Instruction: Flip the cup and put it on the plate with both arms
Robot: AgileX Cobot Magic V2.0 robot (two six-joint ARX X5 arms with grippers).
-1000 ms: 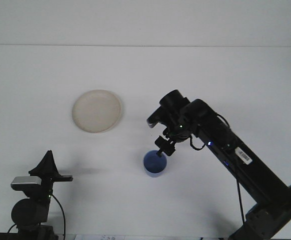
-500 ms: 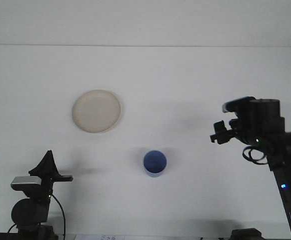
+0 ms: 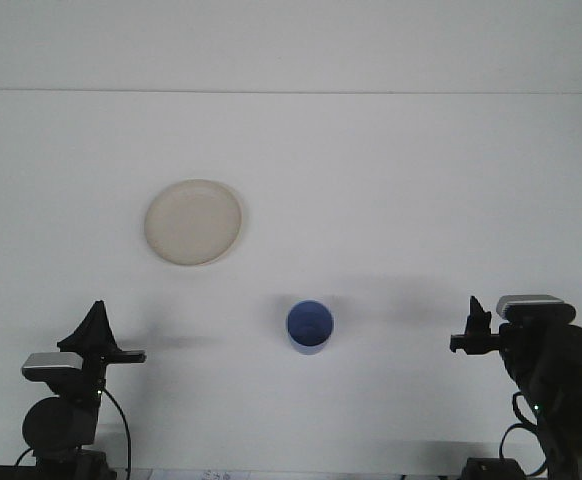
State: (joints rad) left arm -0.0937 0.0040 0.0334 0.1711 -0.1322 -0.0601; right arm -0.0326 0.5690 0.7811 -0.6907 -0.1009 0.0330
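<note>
Right gripper [image 3: 471, 330] folded low at table edge, grip unclear, left gripper [image 3: 96, 330] likewise, blue cup [image 3: 310, 326] upright between them.

I am seeing the plate [image 3: 193, 222] lying upper left on the table [image 3: 391, 180], the cup [image 3: 310, 327] sitting lower centre, arms flanking both bottom corners.

Smooth blue plastic cup [image 3: 310, 327], matt cream plate [image 3: 193, 222], matt white table [image 3: 391, 170]

A plain white tabletop [image 3: 391, 180] carries two things, well apart: a cream plate [image 3: 193, 222] at left and, nearer, an upright blue cup [image 3: 310, 326], mouth up.
</note>
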